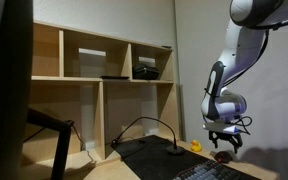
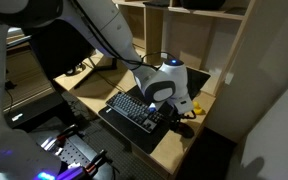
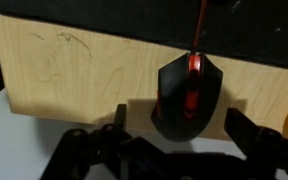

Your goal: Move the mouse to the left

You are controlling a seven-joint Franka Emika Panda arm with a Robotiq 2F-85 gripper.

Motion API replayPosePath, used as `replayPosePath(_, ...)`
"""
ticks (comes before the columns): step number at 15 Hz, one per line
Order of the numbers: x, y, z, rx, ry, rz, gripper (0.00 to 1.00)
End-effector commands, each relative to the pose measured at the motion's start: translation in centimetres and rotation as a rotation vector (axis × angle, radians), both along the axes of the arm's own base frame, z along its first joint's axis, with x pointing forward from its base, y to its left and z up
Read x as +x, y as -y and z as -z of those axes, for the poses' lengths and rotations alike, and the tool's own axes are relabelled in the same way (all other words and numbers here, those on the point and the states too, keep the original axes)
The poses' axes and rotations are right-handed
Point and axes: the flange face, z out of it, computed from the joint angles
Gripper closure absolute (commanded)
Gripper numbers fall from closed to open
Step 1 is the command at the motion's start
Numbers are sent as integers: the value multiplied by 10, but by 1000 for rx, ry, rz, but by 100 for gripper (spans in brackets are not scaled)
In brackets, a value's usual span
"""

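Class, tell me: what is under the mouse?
The mouse rests on the light wooden desk. The patch of wood directly beneath its body is covered and cannot be seen.

Lighting and picture quality: dim room, soft frames.
You get a warmly lit shelf unit (image 1: 104,70) behind a black foreground silhouette in an exterior view; in an exterior view the white arm (image 2: 104,28) glares, with violet glow at the lower-left corner. Your wrist view is soft: the mouse (image 3: 189,95) throws a shadow on the wooden desktop (image 3: 74,70), and the gripper fingers (image 3: 120,122) blur into near-black.
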Motion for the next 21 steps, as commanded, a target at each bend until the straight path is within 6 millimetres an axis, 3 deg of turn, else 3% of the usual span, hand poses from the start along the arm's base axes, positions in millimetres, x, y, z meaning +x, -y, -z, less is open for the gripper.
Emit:
replayPosePath(1,15,3,32,-18,17,36,0)
replayPosePath(5,14,17,48,-29,13,79,0)
replayPosePath(11,16,33,52,-41,14,91,0)
replayPosePath(16,17,28,53,56,-10,-2,0)
replayPosePath(21,10,35,56,135,-64,-103,0)
